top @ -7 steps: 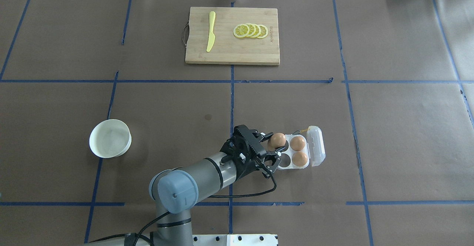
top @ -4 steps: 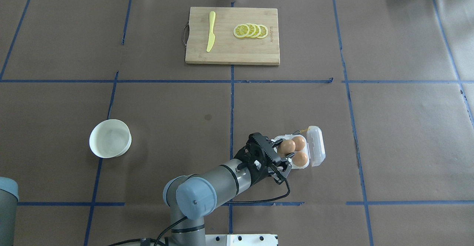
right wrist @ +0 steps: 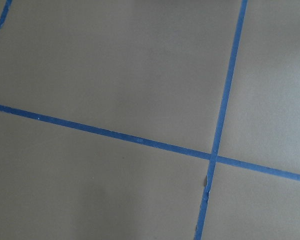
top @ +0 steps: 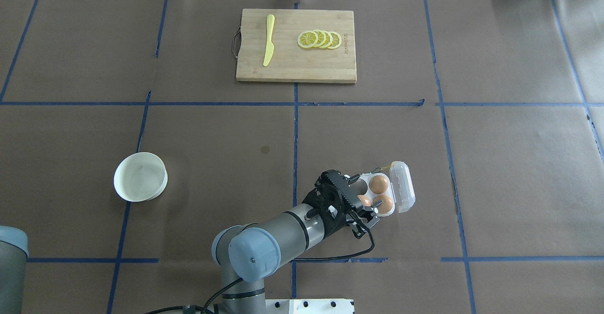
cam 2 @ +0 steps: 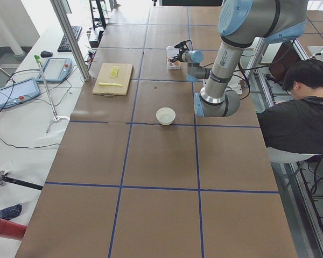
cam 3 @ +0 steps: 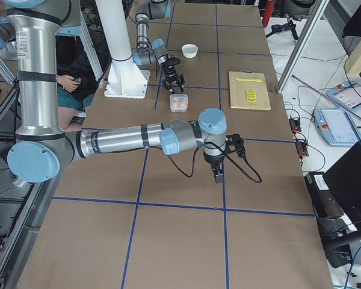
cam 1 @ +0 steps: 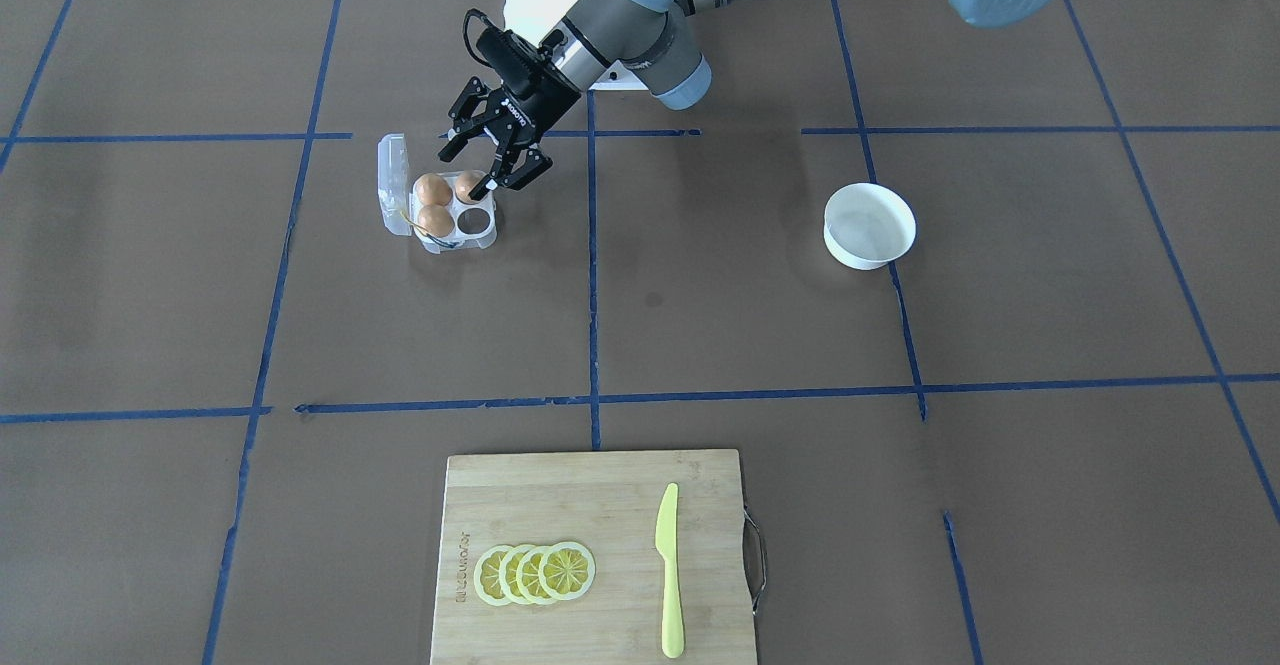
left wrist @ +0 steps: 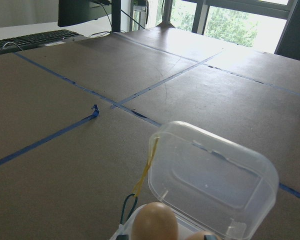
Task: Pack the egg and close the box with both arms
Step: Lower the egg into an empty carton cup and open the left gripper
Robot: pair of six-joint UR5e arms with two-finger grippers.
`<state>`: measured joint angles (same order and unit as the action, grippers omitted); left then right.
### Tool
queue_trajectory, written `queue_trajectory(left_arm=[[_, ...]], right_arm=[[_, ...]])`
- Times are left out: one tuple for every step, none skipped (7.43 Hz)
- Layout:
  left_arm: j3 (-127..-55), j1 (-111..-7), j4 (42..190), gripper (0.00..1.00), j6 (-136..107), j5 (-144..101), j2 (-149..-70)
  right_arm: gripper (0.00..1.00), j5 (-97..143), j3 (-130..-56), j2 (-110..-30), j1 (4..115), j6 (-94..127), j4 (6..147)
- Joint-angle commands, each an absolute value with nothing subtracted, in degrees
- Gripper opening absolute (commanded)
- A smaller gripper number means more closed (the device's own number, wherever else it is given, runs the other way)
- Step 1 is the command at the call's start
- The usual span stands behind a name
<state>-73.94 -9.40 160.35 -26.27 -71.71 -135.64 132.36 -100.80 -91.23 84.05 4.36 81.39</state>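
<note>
The clear four-cup box [top: 377, 214] lies open near the table's front, its lid [top: 403, 186] folded out to the right. Two brown eggs [top: 379, 183] [top: 383, 203] sit in the cups next to the lid. My left gripper [top: 362, 198] reaches in from the left and is opening over a third egg [cam 1: 468, 185], which is down in the near cup. The far cup beside it [cam 1: 475, 217] is empty. The left wrist view shows the lid [left wrist: 215, 185] and the yellow string [left wrist: 146, 170]. My right gripper [cam 3: 218, 173] hangs over bare table to the right. I cannot tell if it is open.
A white bowl [top: 140, 176] stands to the left. A wooden cutting board [top: 296, 63] at the back holds a yellow knife [top: 268, 40] and lemon slices [top: 320, 39]. A seated person [cam 2: 301, 107] is behind the robot.
My left gripper has moved right and down with the egg, from above the box's left edge, and has let it go in the near cup.
</note>
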Motion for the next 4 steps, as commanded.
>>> queue_trajectory(left_arm=[[-75.0, -9.5, 161.0, 1.0, -26.5, -71.9, -135.1], [-75.8, -9.6, 161.2, 1.0, -26.5, -72.1, -134.7], [-77.9, -10.2, 160.4, 1.0, -26.5, -73.1, -134.4], [-80.2, -11.9, 157.3, 1.0, -26.5, -76.2, -133.4]], right_arm=[[1.0, 132.4, -100.8, -91.2, 84.0, 4.4, 81.4], [1.0, 132.5, -100.8, -91.3, 84.1, 4.4, 81.4], [1.0, 132.5, -100.8, -91.3, 84.1, 4.4, 81.4], [1.0, 132.5, -100.7, -91.3, 84.1, 4.3, 81.4]])
